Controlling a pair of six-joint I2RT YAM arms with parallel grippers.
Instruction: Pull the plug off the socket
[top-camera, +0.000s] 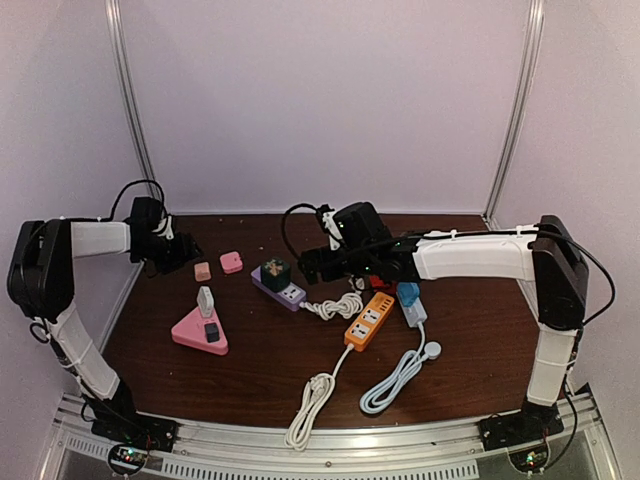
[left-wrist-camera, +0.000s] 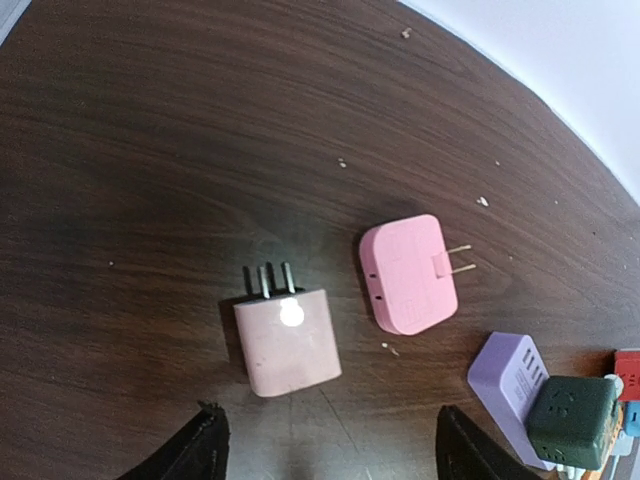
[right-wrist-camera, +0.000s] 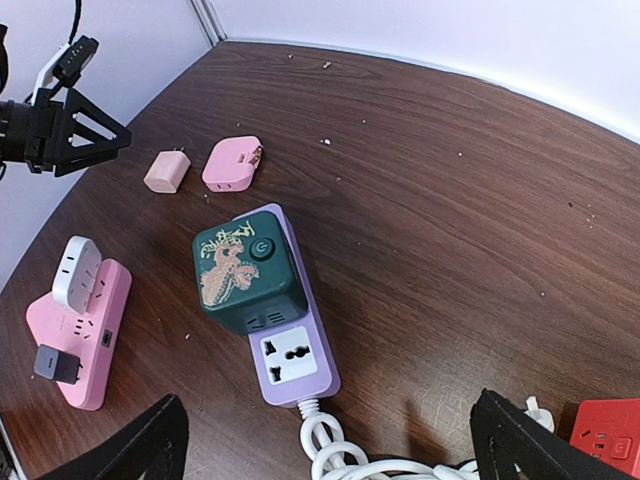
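Note:
A pale pink plug (left-wrist-camera: 288, 343) lies loose on the dark wooden table (left-wrist-camera: 150, 150), prongs pointing away. My left gripper (left-wrist-camera: 330, 455) hovers just short of it, open, with nothing between its fingers (left-wrist-camera: 205, 445). A brighter pink adapter (left-wrist-camera: 408, 275) lies beside the plug. In the right wrist view a dark green cube plug (right-wrist-camera: 248, 275) sits in a purple socket strip (right-wrist-camera: 295, 365). My right gripper (right-wrist-camera: 330, 450) is open above the strip's cable end, touching nothing. A pink triangular socket (top-camera: 200, 333) holds a white plug (top-camera: 205, 300) and a small black plug (top-camera: 212, 332).
An orange power strip (top-camera: 369, 320), a blue plug (top-camera: 408, 295) and a red socket block (right-wrist-camera: 610, 435) lie under the right arm. White coiled cables (top-camera: 315, 395) run toward the near edge. White walls close in behind and on both sides.

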